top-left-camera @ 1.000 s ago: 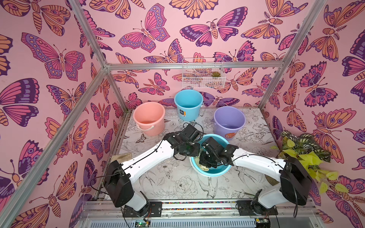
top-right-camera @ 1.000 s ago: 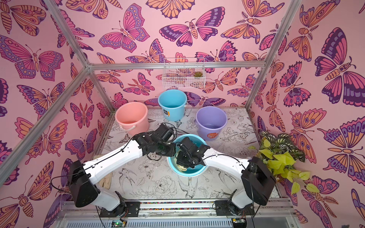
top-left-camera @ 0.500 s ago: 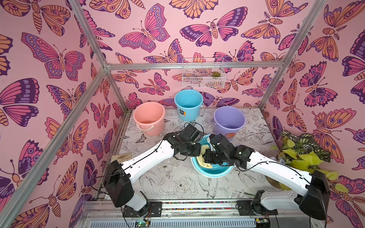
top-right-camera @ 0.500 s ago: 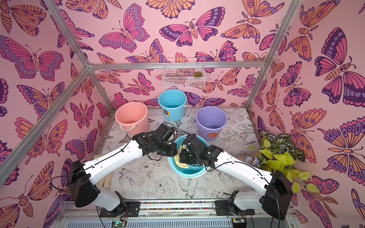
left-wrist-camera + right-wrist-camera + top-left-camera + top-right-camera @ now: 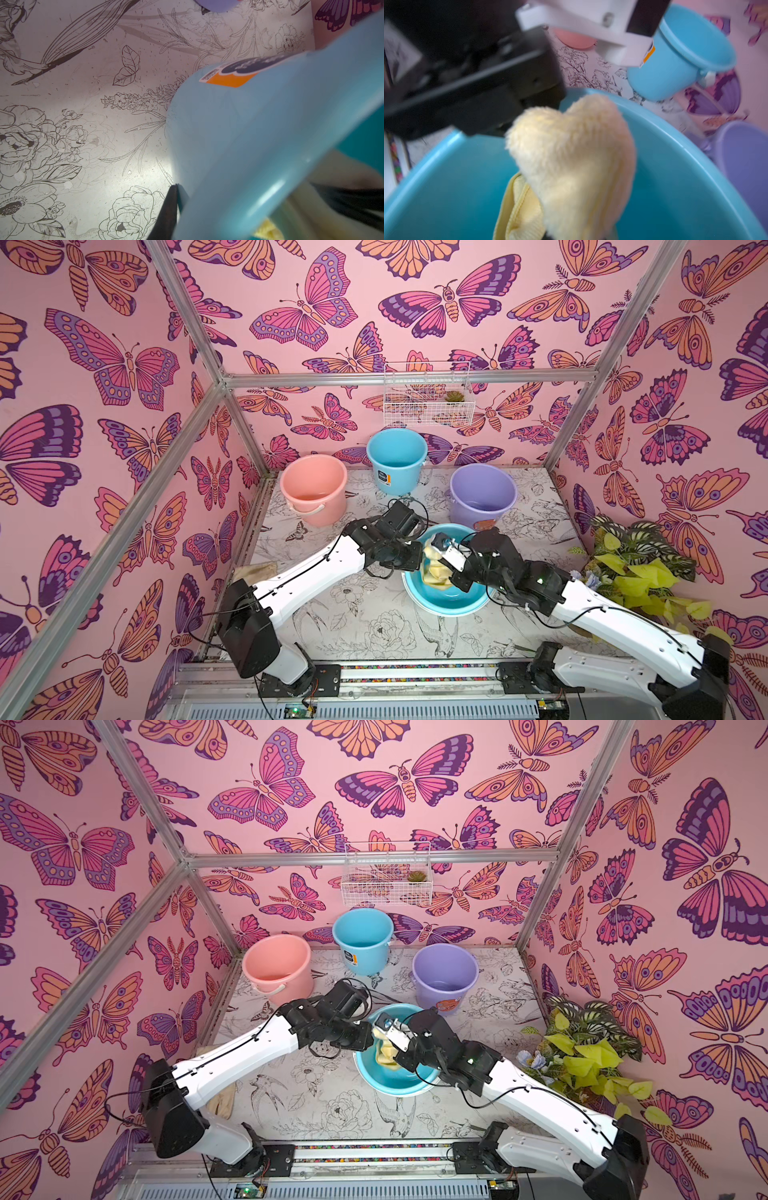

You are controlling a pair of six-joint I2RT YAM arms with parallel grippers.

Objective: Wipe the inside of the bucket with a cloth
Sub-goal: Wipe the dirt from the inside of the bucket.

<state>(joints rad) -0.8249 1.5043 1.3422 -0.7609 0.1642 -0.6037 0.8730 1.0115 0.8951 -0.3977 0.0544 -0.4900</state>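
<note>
We see the bucket (image 5: 449,608), light blue, on the flower-printed surface (image 5: 374,626) between the two arms. The left claw (image 5: 415,556) is closed on the bucket's rim. In the left wrist view one dark finger (image 5: 166,209) lies against the outside of the wall.

The right claw (image 5: 441,562) is clamped tight on the cloth (image 5: 432,572). The cloth is pale yellow and bunched, and hangs down into the bucket's mouth beside the left claw. In the right wrist view the cloth (image 5: 571,162) is fluffy with a ribbed hem and hides the fingertips. We cannot tell whether it touches the inner wall.

Behind stand a pink bucket (image 5: 313,489), a second blue bucket (image 5: 397,460) and a purple bucket (image 5: 482,493). A tan rag (image 5: 253,570) lies at the surface's left edge.
</note>
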